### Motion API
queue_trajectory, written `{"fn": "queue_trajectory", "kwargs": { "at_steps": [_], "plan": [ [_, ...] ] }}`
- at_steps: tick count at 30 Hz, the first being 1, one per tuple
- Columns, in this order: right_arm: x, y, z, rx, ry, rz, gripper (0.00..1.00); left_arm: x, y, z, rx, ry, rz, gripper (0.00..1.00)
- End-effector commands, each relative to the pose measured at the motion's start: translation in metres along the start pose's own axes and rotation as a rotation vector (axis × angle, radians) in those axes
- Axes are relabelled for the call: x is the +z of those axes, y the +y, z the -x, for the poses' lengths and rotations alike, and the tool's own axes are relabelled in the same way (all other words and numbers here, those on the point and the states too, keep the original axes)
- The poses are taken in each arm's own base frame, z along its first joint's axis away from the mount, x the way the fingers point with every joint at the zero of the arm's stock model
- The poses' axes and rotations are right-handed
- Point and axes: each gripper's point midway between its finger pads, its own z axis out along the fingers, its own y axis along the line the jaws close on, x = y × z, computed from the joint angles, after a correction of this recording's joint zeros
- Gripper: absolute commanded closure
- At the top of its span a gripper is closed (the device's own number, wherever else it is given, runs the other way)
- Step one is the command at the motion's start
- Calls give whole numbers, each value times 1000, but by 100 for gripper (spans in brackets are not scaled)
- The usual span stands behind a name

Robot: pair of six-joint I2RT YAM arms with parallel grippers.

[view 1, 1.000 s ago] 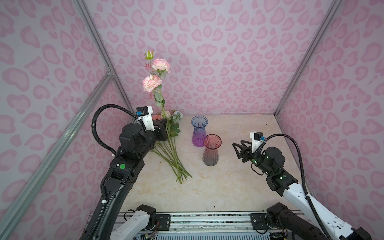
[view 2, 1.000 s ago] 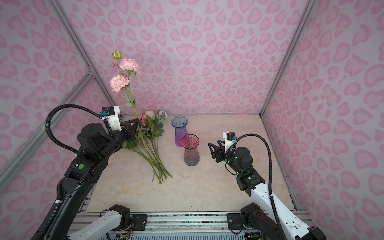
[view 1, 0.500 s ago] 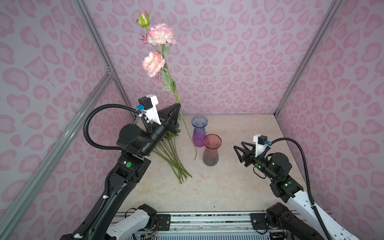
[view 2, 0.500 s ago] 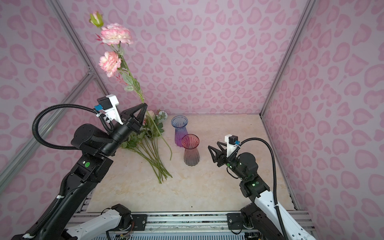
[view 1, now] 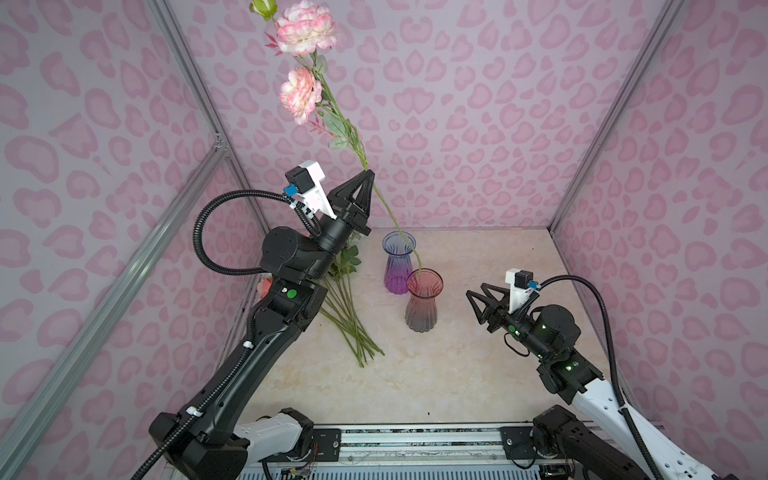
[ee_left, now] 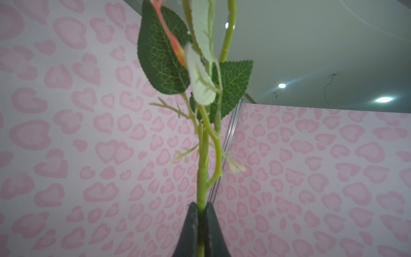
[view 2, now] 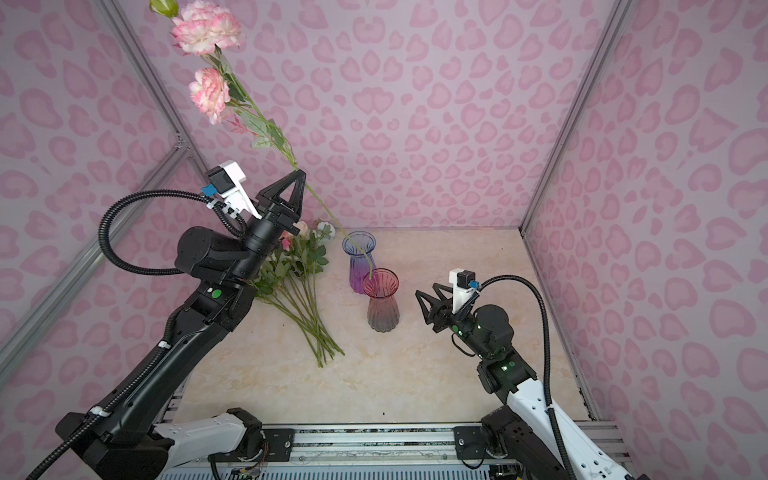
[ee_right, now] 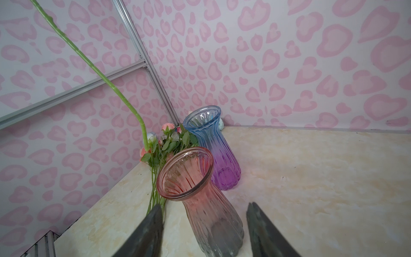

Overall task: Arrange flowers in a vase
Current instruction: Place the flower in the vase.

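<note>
The left gripper (view 1: pixel 368 176) is clamped shut on the stem of a pink flower (view 1: pixel 305 89), held high and tilted; the other flowers (view 1: pixel 351 320) are spread on the table (view 1: pixel 478 374). The stem's lower end is hung near the mouth of the pink vase (view 1: pixel 422 307), not yet inside. It should be centred over the rim, then lowered straight. The right gripper (view 1: pixel 474 289) is held open beside the vase, empty.

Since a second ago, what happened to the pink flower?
The left end effector, still shut on the pink flower, raised it high and swung its stem tip toward the pink vase. That vase, the purple vase and the flower pile stayed put.
</note>
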Motion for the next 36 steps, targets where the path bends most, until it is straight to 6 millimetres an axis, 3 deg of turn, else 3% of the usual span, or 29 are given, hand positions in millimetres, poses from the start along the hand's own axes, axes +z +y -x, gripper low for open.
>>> {"fn": "queue_trajectory", "kwargs": {
  "at_steps": [1, 15, 25, 29, 36],
  "plan": [
    [0, -1, 2, -25, -2, -6, 39, 0, -9, -3, 38, -47, -26, 97],
    [4, -6, -9, -27, 26, -21, 39, -11, 16, -95, 85, 93, 29, 97],
    [5, -13, -19, -20, 42, -42, 39, -32, 25, -190, 51, 312, 69, 97],
    [7, -13, -24, -10, 60, -35, 39, -46, 25, -217, 64, 377, 101, 97],
    [8, -14, -25, -3, 60, -39, 39, -63, 30, -253, 87, 464, 142, 86]
  ]
}}
